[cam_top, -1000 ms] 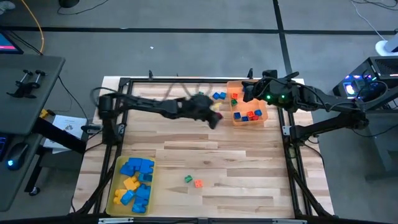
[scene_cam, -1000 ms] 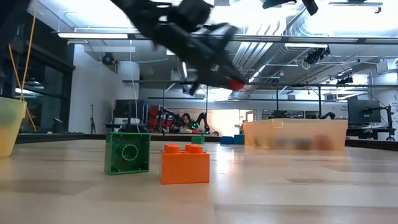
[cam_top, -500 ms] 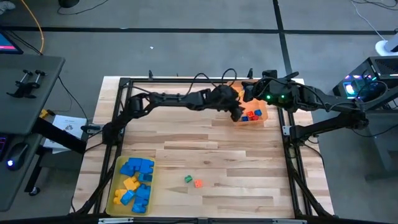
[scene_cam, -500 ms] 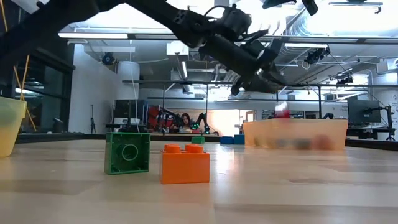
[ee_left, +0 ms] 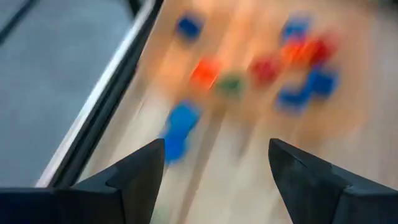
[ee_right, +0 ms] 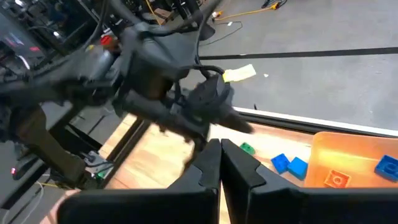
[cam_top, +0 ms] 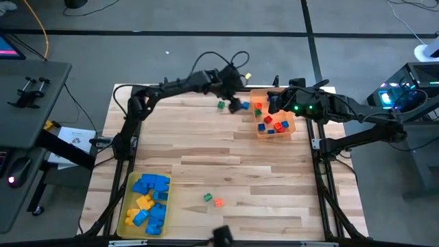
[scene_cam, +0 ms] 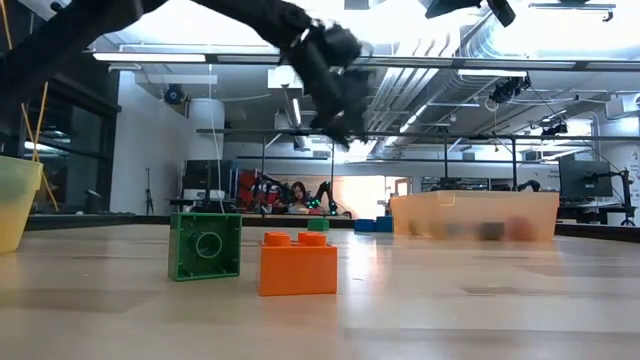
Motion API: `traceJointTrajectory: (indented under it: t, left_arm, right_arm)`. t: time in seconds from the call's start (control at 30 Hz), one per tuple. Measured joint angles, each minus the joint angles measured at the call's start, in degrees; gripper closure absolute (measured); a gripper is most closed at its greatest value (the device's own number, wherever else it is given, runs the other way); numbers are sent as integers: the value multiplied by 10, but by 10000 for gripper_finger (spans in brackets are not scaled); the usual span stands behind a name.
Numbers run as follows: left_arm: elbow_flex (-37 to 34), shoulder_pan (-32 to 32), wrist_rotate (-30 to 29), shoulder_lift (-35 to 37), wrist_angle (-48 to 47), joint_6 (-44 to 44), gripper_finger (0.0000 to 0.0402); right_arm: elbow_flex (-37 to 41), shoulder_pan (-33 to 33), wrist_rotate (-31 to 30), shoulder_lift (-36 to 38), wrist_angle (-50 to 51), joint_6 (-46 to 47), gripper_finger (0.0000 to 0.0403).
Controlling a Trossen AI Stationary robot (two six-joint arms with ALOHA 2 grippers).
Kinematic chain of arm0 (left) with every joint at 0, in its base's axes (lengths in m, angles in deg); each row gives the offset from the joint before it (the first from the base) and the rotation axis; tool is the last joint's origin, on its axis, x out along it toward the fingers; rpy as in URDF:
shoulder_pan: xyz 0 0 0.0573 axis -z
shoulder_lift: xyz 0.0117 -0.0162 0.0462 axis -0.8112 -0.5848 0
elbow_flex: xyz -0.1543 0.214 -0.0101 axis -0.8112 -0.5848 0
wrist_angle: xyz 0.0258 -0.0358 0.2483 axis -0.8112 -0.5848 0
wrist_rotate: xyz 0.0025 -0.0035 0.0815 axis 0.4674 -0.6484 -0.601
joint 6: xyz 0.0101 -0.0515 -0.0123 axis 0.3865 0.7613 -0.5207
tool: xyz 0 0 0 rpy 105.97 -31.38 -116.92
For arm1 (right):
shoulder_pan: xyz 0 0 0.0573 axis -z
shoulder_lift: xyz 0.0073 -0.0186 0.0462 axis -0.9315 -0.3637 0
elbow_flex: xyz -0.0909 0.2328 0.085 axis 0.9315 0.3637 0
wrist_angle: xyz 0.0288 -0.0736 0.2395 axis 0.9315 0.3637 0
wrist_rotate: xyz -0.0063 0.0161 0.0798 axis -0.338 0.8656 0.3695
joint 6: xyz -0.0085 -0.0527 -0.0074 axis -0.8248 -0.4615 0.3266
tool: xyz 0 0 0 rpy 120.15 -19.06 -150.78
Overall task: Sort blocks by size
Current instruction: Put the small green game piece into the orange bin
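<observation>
While left gripper (cam_top: 232, 77) hangs over table's (cam_top: 226, 151) far edge, fingers apart, empty: right gripper (cam_top: 272, 103) fingers together above orange tray (cam_top: 291, 125); small blocks (cam_top: 274, 125) inside; green block (cam_top: 208, 197), orange block (cam_top: 219, 202) near front edge.

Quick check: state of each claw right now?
Left claw: open, nothing between the fingers, at the table's far edge.
Right claw: shut, holding nothing, beside the orange tray.

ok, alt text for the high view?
From above: the left tool hangs open near the table's far edge beside the orange tray of small blocks; the right tool waits shut over that tray.
</observation>
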Motion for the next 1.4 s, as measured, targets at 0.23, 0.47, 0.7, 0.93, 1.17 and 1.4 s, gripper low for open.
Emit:
traceJointTrajectory:
  t: [0.23, 0.47, 0.7, 0.93, 1.17, 1.4]
  left_arm:
    - [-2, -72, -6, -35, -177, -13, 129]
    - [-1, -94, -8, -63, -141, 76, 129]
    - [-2, -93, -12, -92, -142, 166, 129]
    - [-2, -93, -47, -106, -119, 234, 129]
    - [-3, -83, -27, -125, -98, 258, 129]
    - [-2, -82, -27, -124, -93, 278, 132]
  right_arm:
    - [0, 0, 0, 0, 5, 0, 402]
    - [0, 0, 0, -20, 5, 15, 402]
    - [0, 0, 8, -57, 5, 28, 402]
    - [0, 0, 19, -68, 5, 40, 402]
    - [0, 0, 29, -68, 5, 45, 402]
    - [0, 0, 30, -68, 3, 45, 402]
